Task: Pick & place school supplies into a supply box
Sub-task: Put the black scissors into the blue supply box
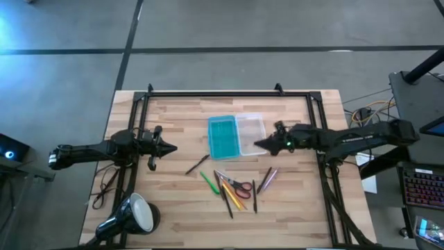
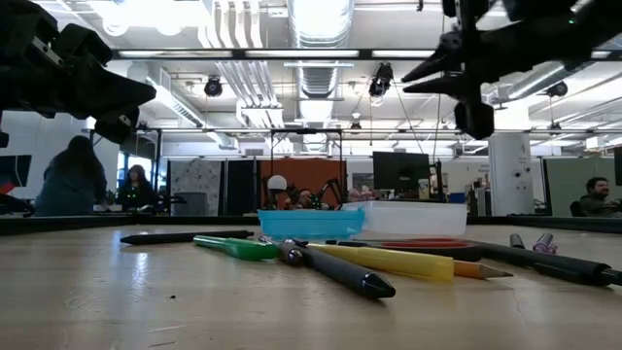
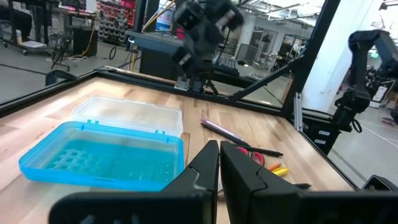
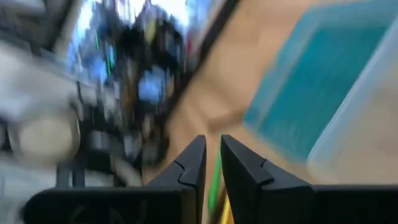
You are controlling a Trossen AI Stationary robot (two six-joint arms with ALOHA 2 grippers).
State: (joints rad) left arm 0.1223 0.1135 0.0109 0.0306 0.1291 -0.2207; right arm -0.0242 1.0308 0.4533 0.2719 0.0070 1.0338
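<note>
right gripper (image 1: 259,144): fingers nearly together, holding nothing, above the clear tray's edge of the open supply box (image 1: 236,135) | pens and scissors (image 1: 238,186) on table below it | left gripper (image 1: 172,148): fingers together, empty, left of the box

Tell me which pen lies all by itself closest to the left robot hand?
The dark pen. It lies slanted on its own, left of the green pen and the main pile, nearest the left gripper. The others cluster around the red scissors.
</note>
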